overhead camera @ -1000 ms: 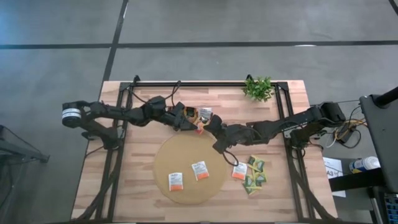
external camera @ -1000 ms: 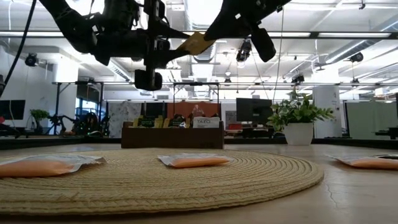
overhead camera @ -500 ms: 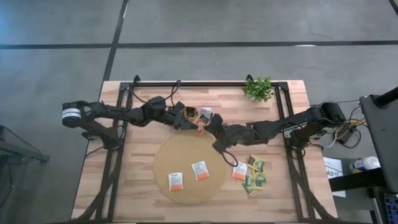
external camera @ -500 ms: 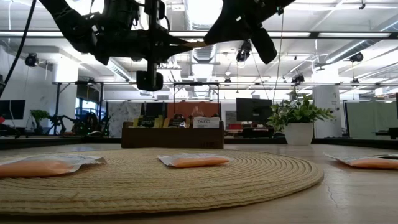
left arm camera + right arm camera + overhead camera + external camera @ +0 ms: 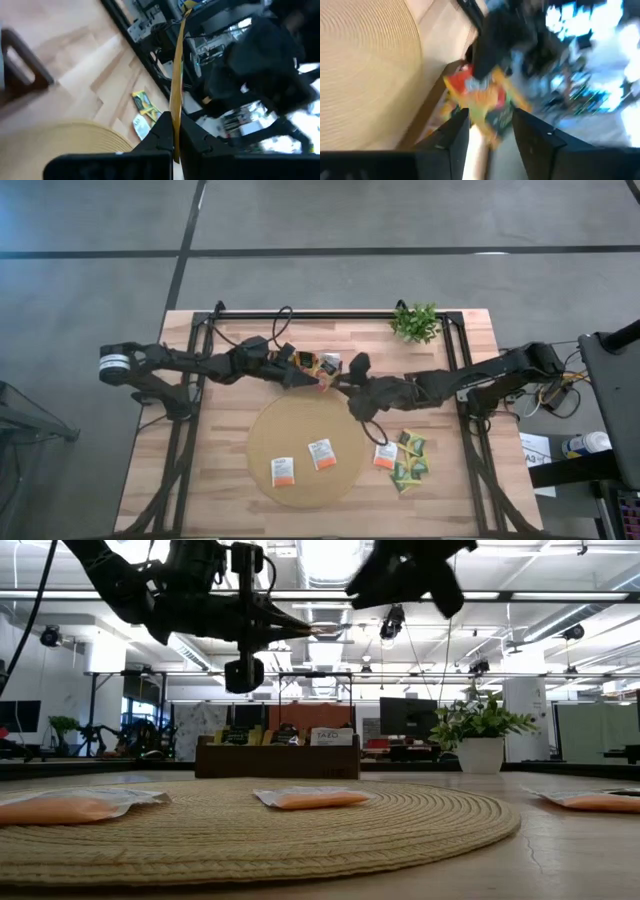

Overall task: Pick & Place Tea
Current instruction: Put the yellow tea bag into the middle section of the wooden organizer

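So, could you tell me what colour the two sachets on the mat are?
Both sachets are white with orange, clearest in the high view.

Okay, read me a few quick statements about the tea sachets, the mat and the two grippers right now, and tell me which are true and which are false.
1. The left gripper is shut on a yellow sachet. True.
2. The right gripper is shut on that sachet too. False: its fingers stand apart, holding nothing.
3. Two orange-and-white sachets lie on the round mat. True.
4. The round mat is bare. False: sachets lie on it.
5. The plant stands on the mat. False: it stands at the table's far edge.
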